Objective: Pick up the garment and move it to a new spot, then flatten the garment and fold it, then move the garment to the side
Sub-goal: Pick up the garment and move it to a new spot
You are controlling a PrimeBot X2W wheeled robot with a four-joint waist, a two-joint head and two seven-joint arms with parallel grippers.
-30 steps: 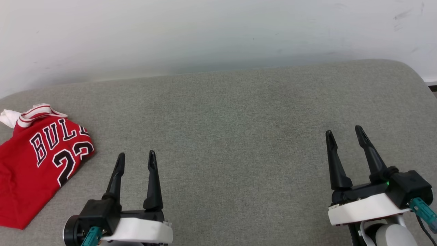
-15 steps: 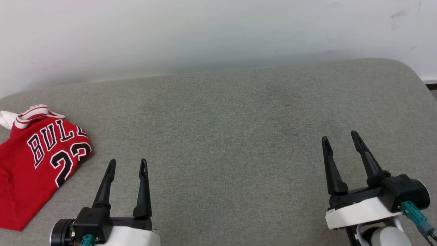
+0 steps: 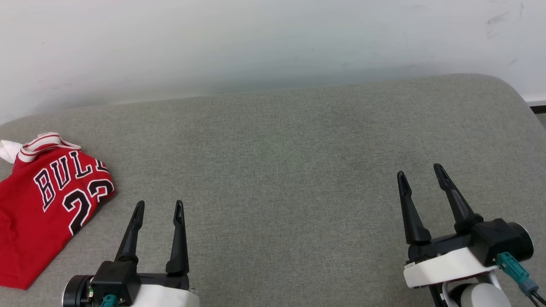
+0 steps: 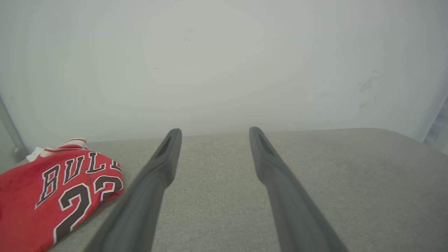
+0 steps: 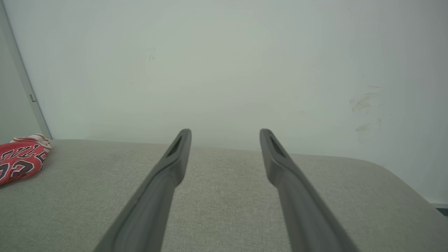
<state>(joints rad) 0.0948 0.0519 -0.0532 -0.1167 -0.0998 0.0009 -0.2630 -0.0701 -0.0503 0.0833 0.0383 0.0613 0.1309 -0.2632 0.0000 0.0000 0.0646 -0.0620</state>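
left hand [image 3: 159, 204] wide | right hand [image 3: 419, 170] wide | garment [image 3: 38, 213] red, folded | table top grey woven

A pale, off-white wall [image 3: 273, 42] stood behind a grey woven-fabric worktop [image 3: 298, 170], whose far right corner was rounded. Faint dark scuff marks [image 3: 503, 18] showed on the wall at the upper right. In the right wrist view a thin grey vertical strip [image 5: 26, 87] ran down the wall at the left. The light was soft and even, with a dim shadow along the wall's foot.
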